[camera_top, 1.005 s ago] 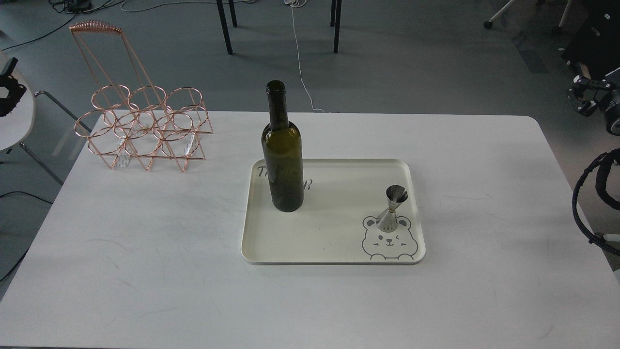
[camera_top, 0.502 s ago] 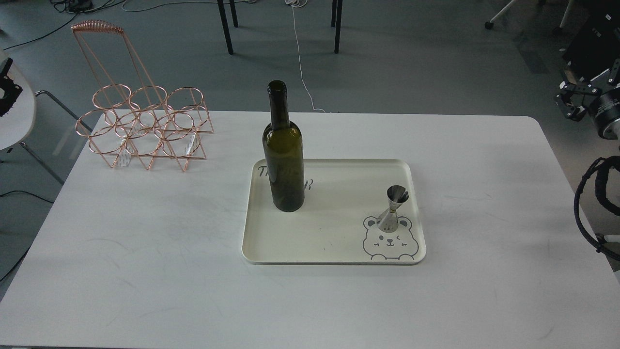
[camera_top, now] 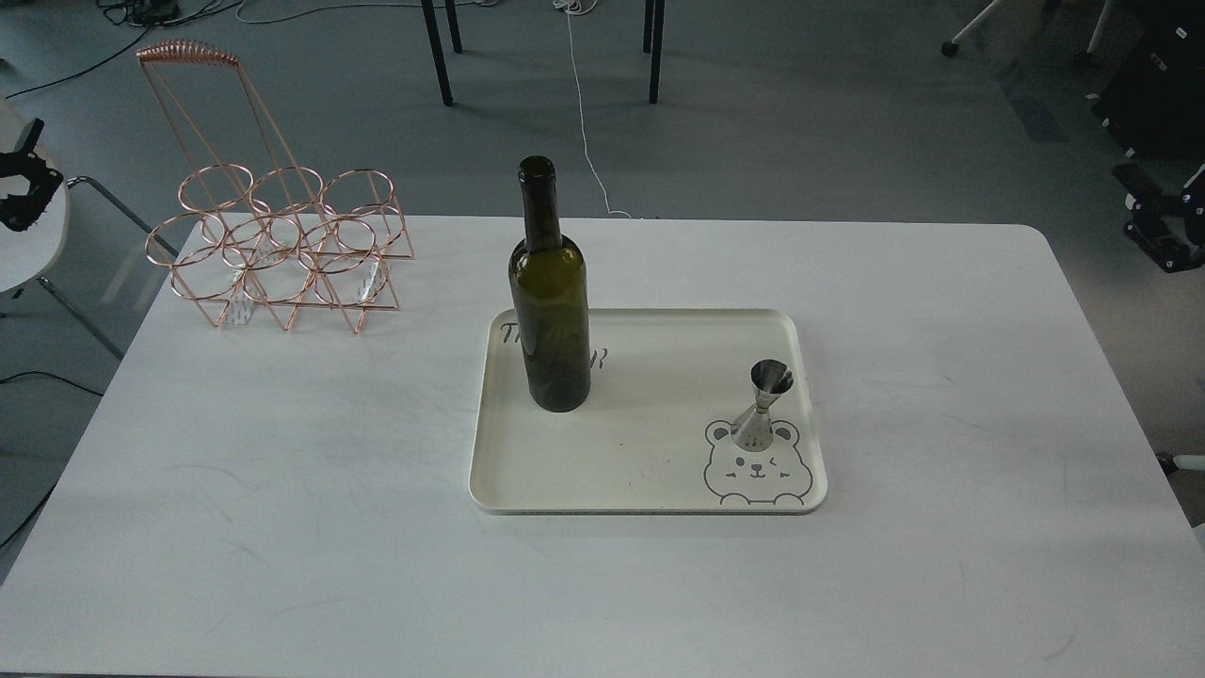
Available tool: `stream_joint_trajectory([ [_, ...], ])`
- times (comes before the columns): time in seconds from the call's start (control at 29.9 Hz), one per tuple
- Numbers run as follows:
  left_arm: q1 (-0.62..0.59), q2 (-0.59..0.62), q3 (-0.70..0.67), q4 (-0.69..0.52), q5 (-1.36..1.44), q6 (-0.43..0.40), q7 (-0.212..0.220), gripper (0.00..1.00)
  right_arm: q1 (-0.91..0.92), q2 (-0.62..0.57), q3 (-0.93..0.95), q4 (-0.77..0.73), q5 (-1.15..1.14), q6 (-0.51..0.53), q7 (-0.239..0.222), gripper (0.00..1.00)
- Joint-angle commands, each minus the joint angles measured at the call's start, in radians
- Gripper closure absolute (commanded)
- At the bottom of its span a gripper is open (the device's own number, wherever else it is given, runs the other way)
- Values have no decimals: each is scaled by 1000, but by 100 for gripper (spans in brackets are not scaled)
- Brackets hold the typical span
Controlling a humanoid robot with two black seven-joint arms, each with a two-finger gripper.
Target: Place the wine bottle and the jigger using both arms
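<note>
The wine bottle point(camera_top: 550, 311), dark olive-green, stands upright on the left part of a cream tray point(camera_top: 650, 471). The jigger point(camera_top: 763, 405), small and steel, stands upright on the tray's right side, over a printed bear face. My left gripper point(camera_top: 21, 188) shows only as a small dark shape at the far left edge, off the table. My right gripper point(camera_top: 1163, 231) is a dark shape at the far right edge, beyond the table's corner. Both grippers are far from the bottle and the jigger, and their fingers cannot be told apart.
A copper wire bottle rack point(camera_top: 278, 245) with a tall handle stands at the table's point(camera_top: 282, 490) back left corner. Chair legs and a cable lie on the floor behind the table.
My right arm has pulled back toward the right edge; its cable loop has left the view. The left gripper has shifted slightly at the left edge. The bottle and jigger have not moved.
</note>
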Motion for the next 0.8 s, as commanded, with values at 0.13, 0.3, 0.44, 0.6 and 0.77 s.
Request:
stream_joint_trajectory([
  [0.13, 0, -1, 0, 0, 0, 0, -2, 1, -68, -30, -48, 177, -466, -230, 11, 2],
  [0.3, 0, 9, 0, 0, 0, 0, 0, 1, -76, 11, -174, 198, -788, -397, 11, 2],
  [0.44, 2, 14, 0, 0, 0, -2, -2, 1, -79, 77, -239, 171, -1047, -496, 11, 2],
  [0.6, 2, 11, 0, 0, 0, -2, -2, 1, -86, 213, -279, 38, -1280, -542, 11, 2],
  [0.77, 2, 5, 0, 0, 0, 0, -2, 1, -54, 376, -315, -107, -1370, -546, 11, 2],
])
